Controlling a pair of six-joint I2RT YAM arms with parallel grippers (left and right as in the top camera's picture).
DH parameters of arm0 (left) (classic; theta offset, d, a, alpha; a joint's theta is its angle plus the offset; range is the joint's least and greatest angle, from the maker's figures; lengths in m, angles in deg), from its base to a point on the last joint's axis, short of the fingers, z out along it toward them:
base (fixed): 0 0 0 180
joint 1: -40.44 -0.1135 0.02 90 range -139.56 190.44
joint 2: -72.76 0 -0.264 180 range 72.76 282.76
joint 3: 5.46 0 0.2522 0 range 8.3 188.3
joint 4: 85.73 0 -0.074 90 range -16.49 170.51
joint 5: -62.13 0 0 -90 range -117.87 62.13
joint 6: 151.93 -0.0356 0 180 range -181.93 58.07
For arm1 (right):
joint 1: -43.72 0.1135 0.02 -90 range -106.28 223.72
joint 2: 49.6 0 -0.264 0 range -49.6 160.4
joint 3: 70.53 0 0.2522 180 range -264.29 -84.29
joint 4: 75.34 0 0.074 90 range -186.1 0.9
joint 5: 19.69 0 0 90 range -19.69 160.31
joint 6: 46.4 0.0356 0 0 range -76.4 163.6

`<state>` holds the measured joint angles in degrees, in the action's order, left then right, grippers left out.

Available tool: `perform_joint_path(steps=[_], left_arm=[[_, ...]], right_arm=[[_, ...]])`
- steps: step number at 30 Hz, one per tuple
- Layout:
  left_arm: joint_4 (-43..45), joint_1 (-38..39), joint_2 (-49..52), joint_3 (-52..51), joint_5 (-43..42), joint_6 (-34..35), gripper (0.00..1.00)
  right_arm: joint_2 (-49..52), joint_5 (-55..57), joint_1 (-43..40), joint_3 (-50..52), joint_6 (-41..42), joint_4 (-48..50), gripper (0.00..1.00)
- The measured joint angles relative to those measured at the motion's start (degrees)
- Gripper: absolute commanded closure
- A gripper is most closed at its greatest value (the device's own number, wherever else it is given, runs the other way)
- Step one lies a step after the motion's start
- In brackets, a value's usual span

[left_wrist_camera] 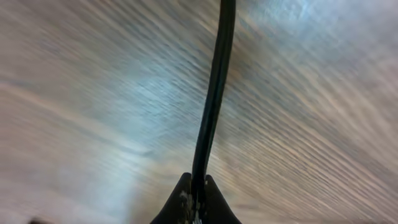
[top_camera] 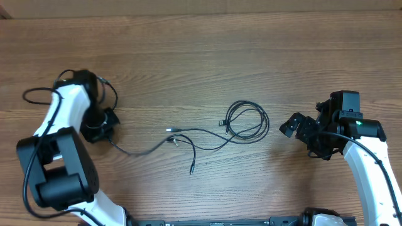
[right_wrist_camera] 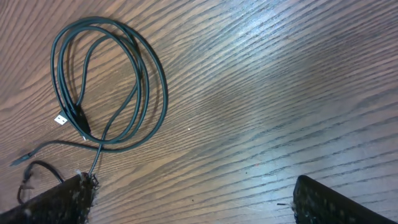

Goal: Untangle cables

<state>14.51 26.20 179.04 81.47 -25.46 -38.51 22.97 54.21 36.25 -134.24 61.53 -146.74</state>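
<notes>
The cables (top_camera: 247,120) are laid in the middle of the table (top_camera: 188,50), a round coil with loose ends trailing left, and bare wood is seen all around, far from the back edge. One of them is pinched by the tightly closed left gripper (left_wrist_camera: 196,198). The right gripper (top_camera: 298,127) is spread wide and empty, near the coil's right side.

**Hidden, cropped and unclear parts**

Left wrist view: the desk (left_wrist_camera: 93,93) grain is smeared by blur. One cable (left_wrist_camera: 214,93) leaves by the top edge, and the left gripper (left_wrist_camera: 194,198) is cut by the bottom edge. Right wrist view: the right gripper (right_wrist_camera: 193,183) has its fingers (right_wrist_camera: 62,199) cropped below. Overhead: the plugs (top_camera: 171,130) near the desk's middle are too small to identify.
</notes>
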Motion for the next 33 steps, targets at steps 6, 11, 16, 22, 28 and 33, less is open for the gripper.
perform_joint_path(steps=[6,11,16,22,28,33], left_arm=[[-7.0,-4.6,-6.8,11.9,-0.3,0.0,0.96],[-8.3,-8.5,-15.1,21.9,-0.9,0.0,0.96],[-7.3,-10.8,-18.0,25.8,0.0,1.1,0.96],[-6.5,-14.3,-19.0,26.8,5.6,4.9,0.96],[-4.3,-16.2,-20.3,26.9,11.0,9.3,0.96],[-1.4,-16.2,-20.3,27.0,12.0,10.6,0.96]], right_arm=[[0.0,0.0,0.0,0.0,0.0,0.0,0.00],[0.0,0.0,0.0,0.0,0.0,0.0,0.00],[0.0,0.0,0.0,0.0,0.0,0.0,0.00],[0.0,0.0,0.0,0.0,0.0,0.0,0.00],[0.0,0.0,0.0,0.0,0.0,0.0,0.00],[0.0,0.0,0.0,0.0,0.0,0.0,0.00]])
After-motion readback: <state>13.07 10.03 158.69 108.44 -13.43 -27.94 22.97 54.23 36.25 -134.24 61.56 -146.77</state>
